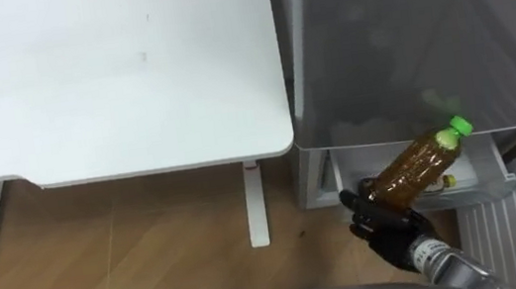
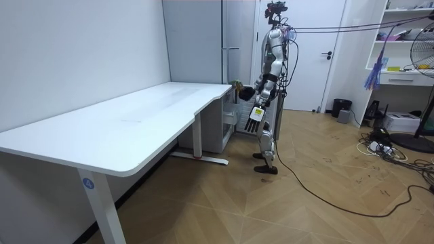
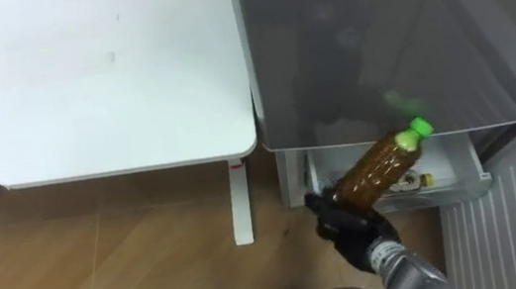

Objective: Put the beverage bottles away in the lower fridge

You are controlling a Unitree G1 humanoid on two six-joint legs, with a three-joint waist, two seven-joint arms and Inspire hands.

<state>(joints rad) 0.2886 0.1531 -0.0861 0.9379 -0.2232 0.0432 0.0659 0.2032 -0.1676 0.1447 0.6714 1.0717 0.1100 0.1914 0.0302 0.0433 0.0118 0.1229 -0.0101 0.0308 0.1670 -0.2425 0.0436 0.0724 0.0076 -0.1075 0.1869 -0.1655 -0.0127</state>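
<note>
The right hand (image 1: pixel 389 225), at lower right of the frame, has its fingers clenched round the base of the tea bottle (image 1: pixel 420 163), whose long axis slants up-right to its green cap (image 1: pixel 459 125) over the open lower fridge compartment (image 1: pixel 316 183); the left hand (image 2: pixel 254 116) hangs released.

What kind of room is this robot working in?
Likely an office or lab, not a kitchen: a long white desk, a fridge beside it, and a fan and cables on the floor.
</note>
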